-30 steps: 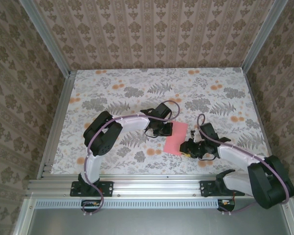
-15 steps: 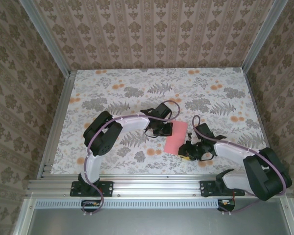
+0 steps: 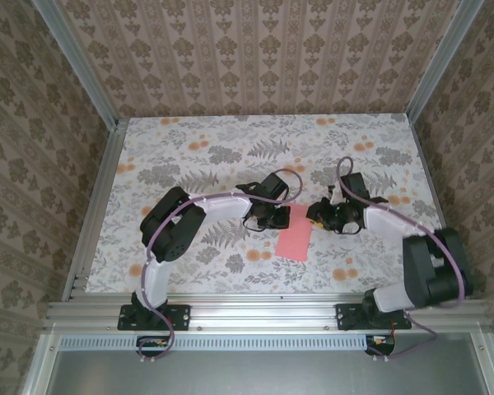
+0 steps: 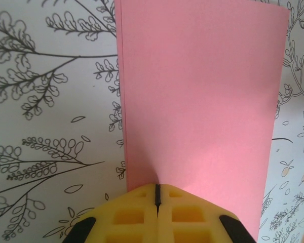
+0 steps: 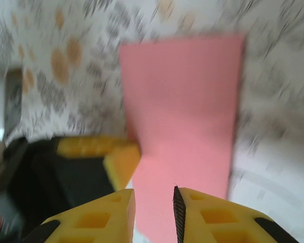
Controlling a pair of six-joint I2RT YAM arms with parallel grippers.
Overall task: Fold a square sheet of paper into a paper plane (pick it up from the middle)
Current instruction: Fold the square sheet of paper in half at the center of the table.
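Table [image 3: 230, 140]: mine; white top printed with grey leaves and orange flowers.
Back wall [image 3: 255, 49]: beige paper, floral stripes.
Side walls [image 3: 25, 164]: same paper, on both my flanks.
Posts [image 3: 74, 62]: bare aluminium, rising from the far corners.
Rail [image 3: 255, 313]: aluminium, along my near edge.
Light: even, soft shadows.

Swung the right gripper [image 3: 316, 214] away from the near right corner of the pink paper [image 3: 295, 234], up to its far right corner, forearm now angled farther back across the table.
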